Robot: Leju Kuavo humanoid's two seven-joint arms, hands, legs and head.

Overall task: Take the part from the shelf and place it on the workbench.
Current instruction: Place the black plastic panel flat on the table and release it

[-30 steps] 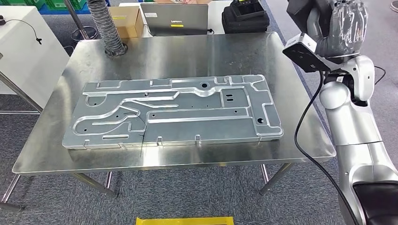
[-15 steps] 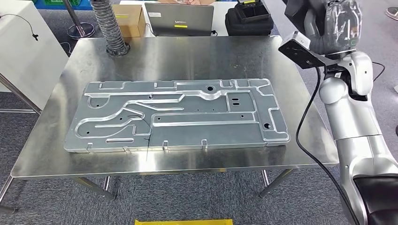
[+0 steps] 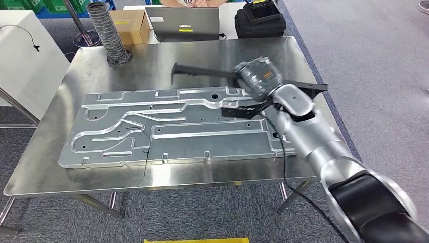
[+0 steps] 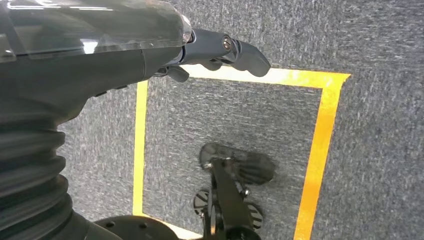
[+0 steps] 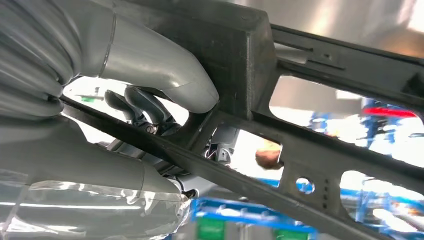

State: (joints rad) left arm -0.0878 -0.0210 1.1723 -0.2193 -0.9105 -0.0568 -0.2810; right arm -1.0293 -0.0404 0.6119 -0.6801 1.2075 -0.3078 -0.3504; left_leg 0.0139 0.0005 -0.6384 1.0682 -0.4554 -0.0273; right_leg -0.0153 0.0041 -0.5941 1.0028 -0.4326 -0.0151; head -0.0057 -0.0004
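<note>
1. Stood across the middle of the head view: a steel workbench (image 3: 202, 55) with a shiny, scratched top and thin legs on grey carpet.
2. Lay flat on it, from centre left to centre right: a large grey machined plate (image 3: 167, 126) with raised ribs and holes.
3. Was held above the right part of the workbench, over the plate's far right corner: a black frame-like part (image 3: 202, 71), long and thin, reaching from upper centre to the right.
4. Gripped the part near its middle, as seen in the head view: the right hand (image 3: 259, 78), wrapped in clear plastic; in the right wrist view, thumb and fingers (image 5: 145, 107) closed around a black bar.
5. Hung over the carpet in the left wrist view: the left hand (image 4: 165, 47), holding nothing, fingers somewhat bent; apart or together, cannot tell.
6. On the workbench, at its far left corner: a ribbed grey hose; behind the workbench, at the top of the frame: a cardboard box (image 3: 129, 23), a laptop (image 3: 182, 23), a black case (image 3: 258, 20).
7. On the floor: yellow tape lines (image 4: 320, 130).
</note>
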